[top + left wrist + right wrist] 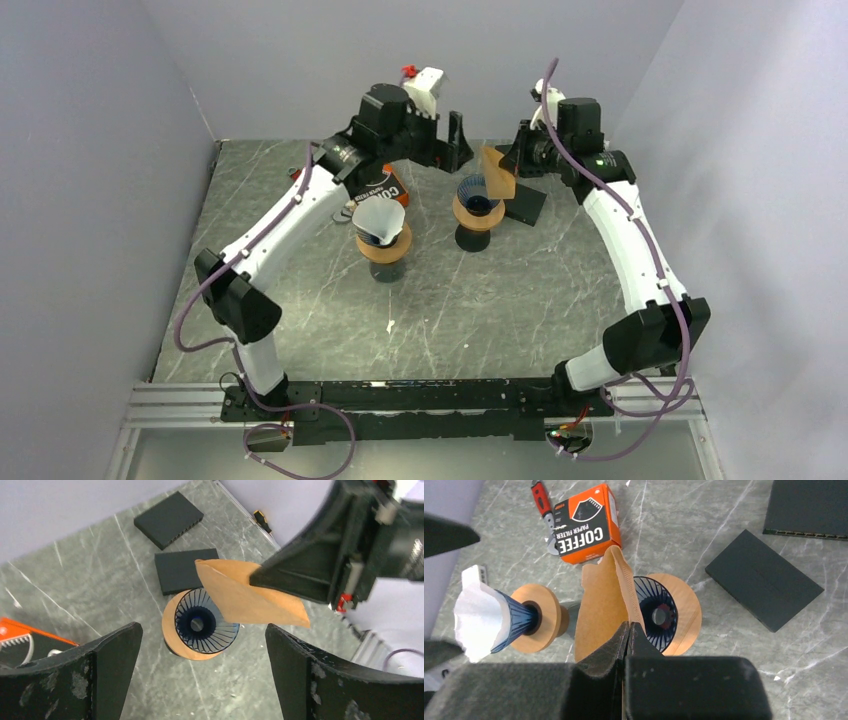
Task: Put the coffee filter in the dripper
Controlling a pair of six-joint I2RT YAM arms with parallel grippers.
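My right gripper [628, 627] is shut on the upper right edge of a brown paper coffee filter [601, 605]. It holds the filter flat and upright, just above and beside the blue ribbed dripper [659, 612] on its wooden ring. In the top view the filter [497, 172] hangs over the far right rim of this dripper [478, 200], with the right gripper [517, 160] behind it. My left gripper [202, 630] is open and empty above the same dripper [205, 625]. The filter [240, 597] lies beyond its fingers without touching them.
A second dripper [381, 222] to the left holds a white filter [476, 615]. An orange coffee filter box [584, 525] and a red tool [541, 500] lie behind it. Two black blocks [764, 580] [809, 505] sit to the right of the drippers. Walls close in on three sides.
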